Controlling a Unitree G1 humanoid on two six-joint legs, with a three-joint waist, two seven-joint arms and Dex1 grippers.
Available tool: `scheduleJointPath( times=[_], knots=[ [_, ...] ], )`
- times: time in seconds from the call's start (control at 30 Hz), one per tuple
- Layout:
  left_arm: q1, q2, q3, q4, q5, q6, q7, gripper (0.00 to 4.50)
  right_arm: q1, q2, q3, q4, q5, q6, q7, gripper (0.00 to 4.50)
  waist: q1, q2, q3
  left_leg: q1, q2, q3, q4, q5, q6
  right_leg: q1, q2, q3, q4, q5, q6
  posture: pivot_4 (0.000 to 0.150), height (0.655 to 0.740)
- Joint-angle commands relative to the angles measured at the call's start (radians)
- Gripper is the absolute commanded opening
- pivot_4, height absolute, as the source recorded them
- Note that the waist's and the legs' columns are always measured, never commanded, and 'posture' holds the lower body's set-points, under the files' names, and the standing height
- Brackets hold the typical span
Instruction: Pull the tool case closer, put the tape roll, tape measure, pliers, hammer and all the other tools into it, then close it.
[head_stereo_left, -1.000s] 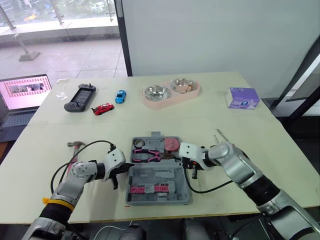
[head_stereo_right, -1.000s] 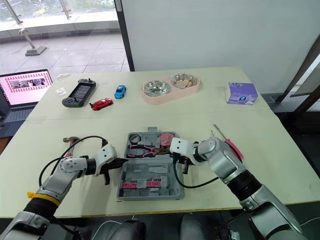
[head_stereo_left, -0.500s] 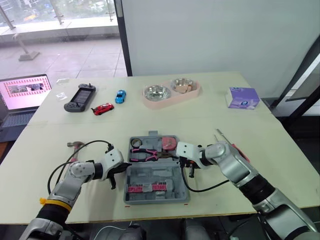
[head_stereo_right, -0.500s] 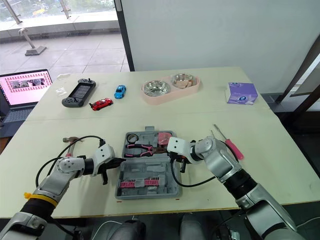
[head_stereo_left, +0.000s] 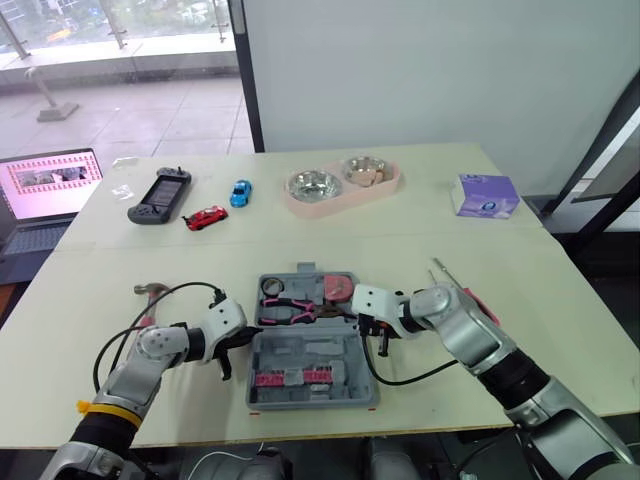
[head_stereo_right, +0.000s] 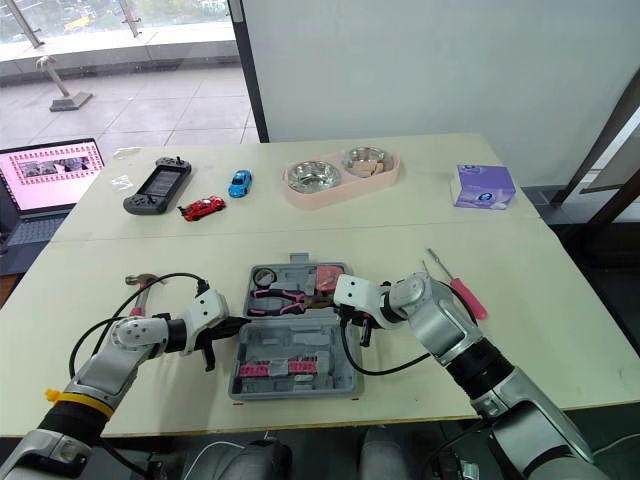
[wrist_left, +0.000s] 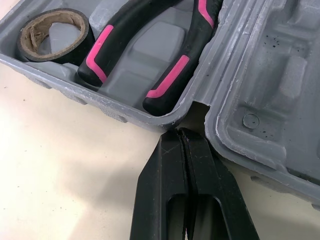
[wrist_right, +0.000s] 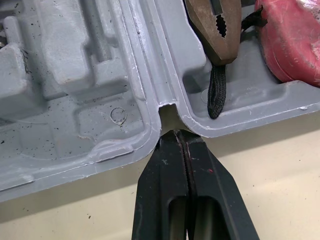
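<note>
The tool case sits open near the front edge of the table, with its near half lying flat toward the robot. The left gripper and right gripper are each parked at the hinge notch on their own side. Both have their fingers pinched fully together with nothing between them, and the tips just nudge the case rim where the two halves meet.

My worry is that with closed tips there's no real hold. If one side pushes harder than the other, I'd guess the case twists or skids, and it's already close to the table edge. Lifting the lid from those notches could also slip off the plastic lip.

In the far half of the case are the tape roll, the pliers and the tape measure.

The hammer is still out on the table behind the left arm, and a pink screwdriver lies beyond the right arm. So it looks too early to close the case.

Further back there's a game controller, toy cars, bowls and a tissue box.
</note>
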Motion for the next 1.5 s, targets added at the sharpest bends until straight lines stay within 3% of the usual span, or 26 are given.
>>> scheduleJointPath(
  times=[0.03, 0.57, 0.9, 1.03, 1.2, 1.27, 1.37, 1.5],
  knots=[
    [0.021, 0.021, 0.004, 0.011, 0.014, 0.022, 0.001, 0.02, -0.016, 0.020, 0.006, -0.024, 0.002, -0.028, -0.007, 0.00, 0.000, 0.000, 0.000, 0.000, 0.000, 0.000, 0.000, 0.000, 0.000, 0.000, 0.000, 0.000, 0.000, 0.000, 0.000, 0.150, 0.7360],
    [0.043, 0.037, 0.026, -0.018, -0.002, 0.047, 0.015, 0.02, -0.020, 0.012, -0.002, -0.002, -0.009, -0.030, -0.011, 0.00, -0.003, 0.000, 0.000, 0.000, 0.000, 0.000, 0.000, 0.000, 0.000, 0.000, 0.000, 0.000, 0.000, 0.000, 0.000, 0.150, 0.7360],
    [0.087, 0.110, 0.115, -0.038, -0.043, 0.076, 0.016, 0.02, -0.002, -0.089, -0.075, 0.028, 0.006, -0.067, -0.007, 0.00, -0.001, 0.000, 0.000, -0.001, 0.000, 0.000, 0.000, 0.000, 0.000, -0.001, 0.000, 0.000, 0.000, 0.000, 0.000, 0.150, 0.7360],
    [0.146, 0.168, 0.234, -0.109, -0.129, 0.078, -0.012, 0.02, 0.052, -0.146, -0.207, -0.038, 0.104, -0.095, 0.019, 0.00, 0.001, -0.001, 0.002, -0.002, 0.000, 0.000, 0.000, 0.000, 0.000, -0.001, 0.000, 0.000, 0.000, 0.000, 0.000, 0.150, 0.7360],
    [0.288, 0.270, 0.532, -0.226, -0.356, 0.093, -0.155, 0.02, 0.199, -0.252, -0.528, -0.113, 0.314, -0.105, 0.067, 0.00, 0.011, -0.003, 0.005, -0.004, 0.000, 0.000, -0.001, 0.000, 0.000, -0.003, -0.001, 0.000, -0.002, 0.000, 0.000, 0.150, 0.7360],
    [0.374, 0.303, 0.649, -0.229, -0.409, 0.118, -0.208, 0.00, 0.281, -0.281, -0.676, -0.105, 0.387, -0.160, 0.086, 0.53, 0.011, -0.003, 0.005, -0.004, -0.001, 0.001, -0.001, 0.000, 0.000, -0.002, -0.002, 0.000, -0.003, 0.000, 0.000, 0.150, 0.7360],
    [0.481, 0.330, 0.755, -0.183, -0.433, 0.131, -0.259, 0.72, 0.381, -0.299, -0.832, -0.081, 0.480, -0.214, 0.120, 1.52, 0.010, -0.002, 0.005, -0.003, 0.000, 0.002, -0.001, -0.001, 0.002, -0.001, -0.002, 0.000, -0.004, 0.000, 0.000, 0.150, 0.7360],
    [0.557, 0.326, 0.886, -0.061, -0.469, 0.153, -0.274, 2.70, 0.540, -0.320, -0.985, -0.022, 0.528, -0.263, 0.145, 3.48, 0.007, -0.003, 0.006, -0.002, 0.001, 0.003, -0.001, -0.001, 0.002, 0.000, -0.001, 0.000, -0.002, -0.001, 0.000, 0.150, 0.7360]
  ],
)
